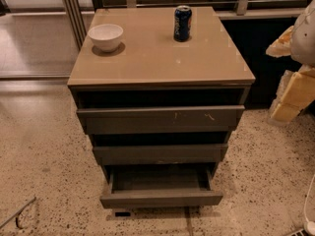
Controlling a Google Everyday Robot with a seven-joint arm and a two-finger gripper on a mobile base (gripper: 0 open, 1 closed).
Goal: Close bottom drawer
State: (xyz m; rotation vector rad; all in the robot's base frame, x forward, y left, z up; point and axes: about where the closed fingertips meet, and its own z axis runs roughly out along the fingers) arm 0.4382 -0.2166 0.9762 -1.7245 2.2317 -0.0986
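The grey-brown bottom drawer (pixel 161 198) juts open, lowest in the tan glossy-topped desk (pixel 147 60), which bears a white bowl (pixel 105 36) and a blue can (pixel 182 23). Speckled terrazzo floor (pixel 39 156) surrounds it. The white-and-yellow gripper (pixel 294 95) hangs right of the desk; it is mostly open; I cannot tell whether it is moving.

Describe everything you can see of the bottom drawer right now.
The bottom drawer is the lowest of three grey-brown handleless fronts, plain and unmarked. It stands pulled out, level, showing a shallow dark box with nothing visible inside. It sits just above the speckled floor, under the middle drawer. Nothing touches it; the gripper hangs to the right of the cabinet, apart.
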